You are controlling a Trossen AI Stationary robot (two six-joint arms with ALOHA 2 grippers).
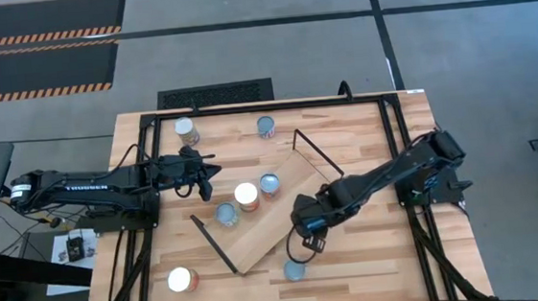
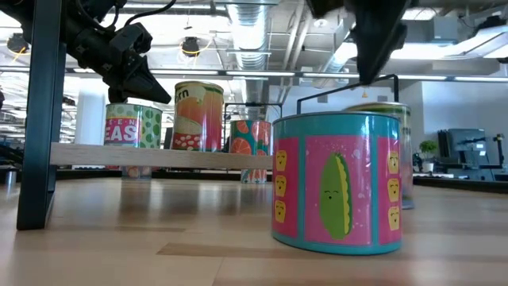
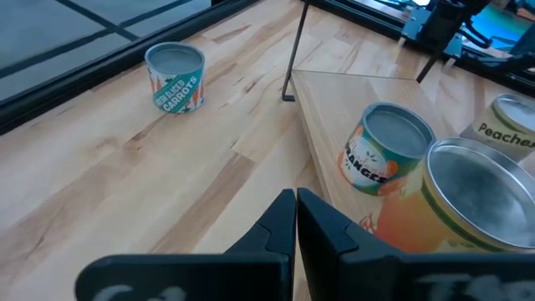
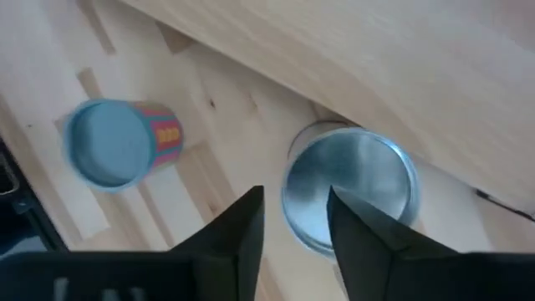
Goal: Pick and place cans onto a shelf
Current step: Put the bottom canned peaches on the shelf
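The shelf [image 1: 283,202] lies slantwise across the table's middle, and three cans [image 1: 247,195] stand on it in a row. My right gripper [image 4: 297,226] hangs open, pointing down, over a silver-topped can [image 4: 351,188]. That can stands on the table against the shelf's near edge, and its top shows between and below the fingers, which stay clear of it. A pink can with a blue top [image 1: 295,270] stands just nearer the table's front. My left gripper [image 1: 206,179] hovers shut, holding nothing, left of the shelf's row of cans.
Two more cans stand near the far edge, one [image 1: 187,130] on the left and a carrots can [image 1: 266,127] beside it. A white-topped can [image 1: 181,279] stands at the near left. Black wire brackets [image 1: 215,243] close the shelf's short ends. Black frame rails [image 1: 399,150] border the table.
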